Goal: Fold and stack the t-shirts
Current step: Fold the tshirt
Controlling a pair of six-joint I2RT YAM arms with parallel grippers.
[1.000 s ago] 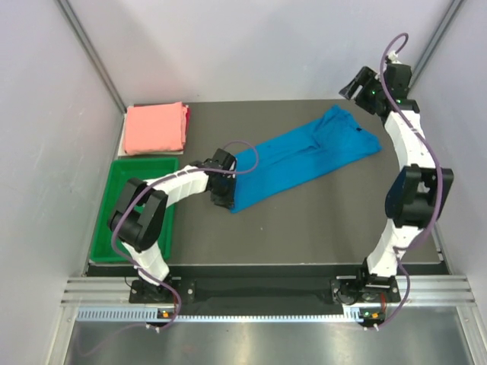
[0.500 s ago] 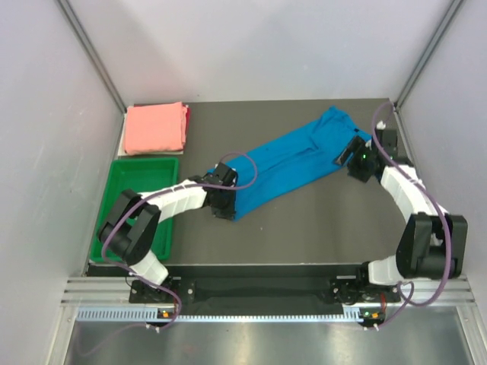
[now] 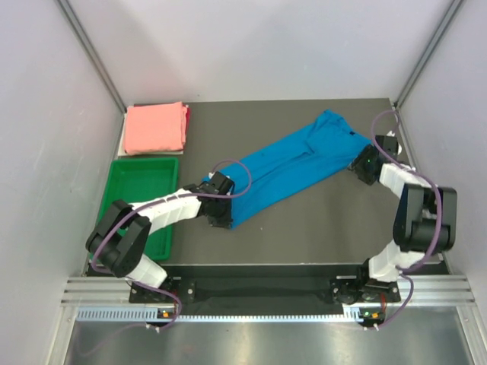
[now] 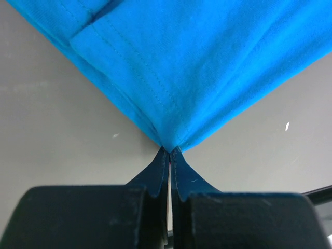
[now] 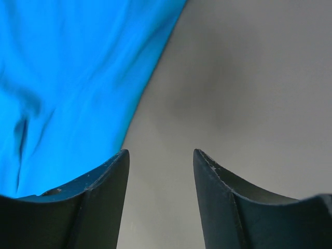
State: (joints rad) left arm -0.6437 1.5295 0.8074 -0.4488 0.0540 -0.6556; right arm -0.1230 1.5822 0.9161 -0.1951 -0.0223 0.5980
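The bright blue t-shirt (image 3: pixel 289 163) lies in a long diagonal strip across the table, from near left to far right. My left gripper (image 3: pixel 222 220) is shut on its near-left corner; in the left wrist view the blue cloth (image 4: pixel 197 67) runs to a point pinched between my fingertips (image 4: pixel 170 151). My right gripper (image 3: pixel 359 163) is low at the shirt's far-right end, open and empty, with the blue cloth (image 5: pixel 67 78) beside its left finger (image 5: pixel 98 187). The salmon pink t-shirt (image 3: pixel 156 127) lies folded at the far left.
A green plastic tray (image 3: pixel 137 205) sits at the left, under my left arm. Light walls close in the table (image 3: pixel 327 228) on the left, back and right. The right table edge is close behind my right gripper.
My right arm has come down from high at the back right to the shirt's right end. My left gripper has pulled the shirt's corner slightly nearer.
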